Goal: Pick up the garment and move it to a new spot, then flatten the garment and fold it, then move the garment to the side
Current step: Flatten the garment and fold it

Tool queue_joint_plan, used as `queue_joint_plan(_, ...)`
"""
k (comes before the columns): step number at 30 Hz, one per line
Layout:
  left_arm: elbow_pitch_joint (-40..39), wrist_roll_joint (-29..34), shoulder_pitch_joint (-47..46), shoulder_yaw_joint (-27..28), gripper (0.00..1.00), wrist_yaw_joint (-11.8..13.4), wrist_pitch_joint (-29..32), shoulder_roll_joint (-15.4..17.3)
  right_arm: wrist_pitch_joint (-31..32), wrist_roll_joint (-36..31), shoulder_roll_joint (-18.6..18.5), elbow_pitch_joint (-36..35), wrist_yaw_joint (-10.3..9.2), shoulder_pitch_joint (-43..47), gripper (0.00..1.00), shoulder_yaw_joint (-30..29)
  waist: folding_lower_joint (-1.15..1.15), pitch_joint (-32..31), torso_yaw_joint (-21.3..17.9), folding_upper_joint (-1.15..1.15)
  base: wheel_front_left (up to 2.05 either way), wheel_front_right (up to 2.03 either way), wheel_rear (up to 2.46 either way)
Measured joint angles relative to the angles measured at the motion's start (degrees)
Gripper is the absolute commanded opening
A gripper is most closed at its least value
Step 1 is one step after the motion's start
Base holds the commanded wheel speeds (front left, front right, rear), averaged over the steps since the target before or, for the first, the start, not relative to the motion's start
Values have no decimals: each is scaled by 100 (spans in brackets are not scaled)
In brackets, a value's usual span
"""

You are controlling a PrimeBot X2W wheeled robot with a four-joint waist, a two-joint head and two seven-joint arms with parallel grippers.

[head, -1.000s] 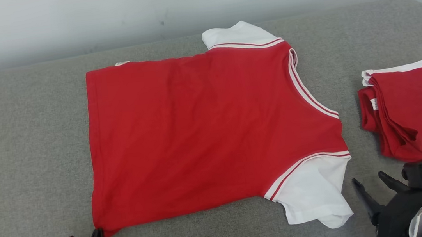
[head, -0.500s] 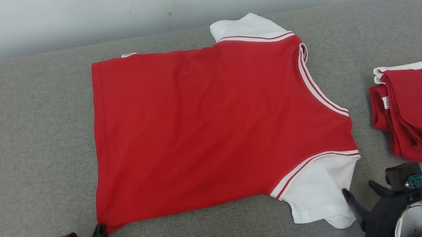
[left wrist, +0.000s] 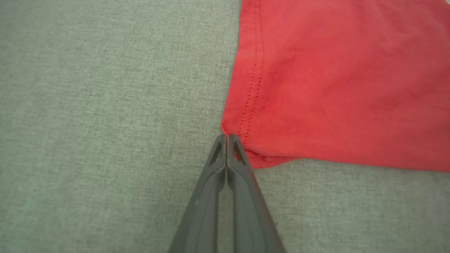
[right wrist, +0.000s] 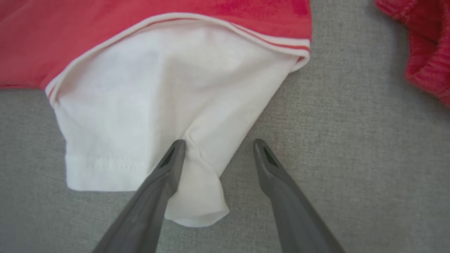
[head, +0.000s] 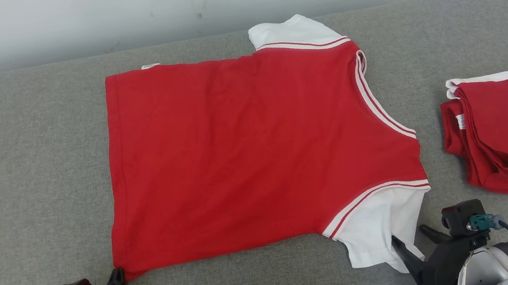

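Pressing its two dark fingers flat together, the left gripper (left wrist: 225, 135) is clenched, its tips touching the near left hem corner of the garment (head: 245, 153). In the left wrist view no gap shows between the fingers. Whether a thin fold of cloth is pinched there I cannot tell.

The right gripper (right wrist: 218, 141) stands wide open and grasps nothing. Its left finger lies over the near white sleeve (right wrist: 158, 88), its right finger is over bare fabric surface just right of the sleeve, and the sleeve's loose right edge falls between them.

The garment, a red T-shirt with white sleeves and red-and-white trim, lies spread flat in the middle of the grey upholstered surface (head: 24, 162), hem to the left and neck to the right. The far sleeve (head: 291, 30) reaches toward the far edge. A second red garment (head: 503, 130), folded, sits apart to the right. A pale wall (head: 127, 14) rises behind the far edge.

In the head view the left gripper (head: 117, 272) enters at the near left, fingers pointing away toward the hem corner. The right gripper (head: 408, 234) enters at the near right, angled left and away toward the sleeve, with its rounded pale wrist housing (head: 498, 263) and a teal connector (head: 477, 222) behind it.
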Motion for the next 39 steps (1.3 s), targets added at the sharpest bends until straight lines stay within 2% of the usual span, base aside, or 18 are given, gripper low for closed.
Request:
queue_joint_plan(5,16,-18,-2,4,0,-1,0,1,140,140,23,4,32,17,100,35,0,-7,-1,0,0,0,0)
queue_joint_plan(6,19,-27,-2,7,0,-1,0,1,141,141,24,8,31,21,91,20,0,-9,-1,0,0,0,0)
queue_joint_plan(7,22,-35,-2,10,0,-1,0,1,159,142,24,15,24,27,91,3,0,-11,-1,0,0,0,0)
queue_joint_plan(8,25,-35,-2,11,0,-1,0,1,181,143,23,23,24,29,69,-14,0,-12,-2,0,0,0,0)
queue_joint_plan(9,30,-36,-2,12,0,-1,0,1,183,148,23,30,20,29,62,-31,0,-14,-4,0,0,0,0)
queue_joint_plan(11,37,-40,-3,15,0,-1,0,2,191,151,20,45,-9,33,61,-64,0,-19,-8,0,0,0,0)
queue_joint_plan(14,49,-42,-3,20,0,-8,0,3,215,157,13,63,-49,36,45,-105,0,-28,-18,0,0,0,0)
queue_joint_plan(19,74,-51,-3,25,0,-10,0,11,237,156,33,89,-59,22,40,-68,0,-44,-39,0,0,0,0)
queue_joint_plan(20,79,-51,-4,25,0,-12,0,13,238,155,44,89,-59,21,33,-59,0,-47,-42,0,0,0,0)
queue_joint_plan(22,89,-63,-6,25,0,-13,0,16,238,154,51,87,-59,16,0,-43,0,-53,-47,0,0,0,0)
queue_joint_plan(30,104,-94,-12,42,0,-59,-10,41,180,127,-151,-109,-111,68,0,-293,0,-85,-50,0,0,0,0)
queue_joint_plan(39,46,-182,107,253,0,-63,-16,100,245,122,-360,-445,-156,613,0,-510,0,-154,-79,0,0,0,0)
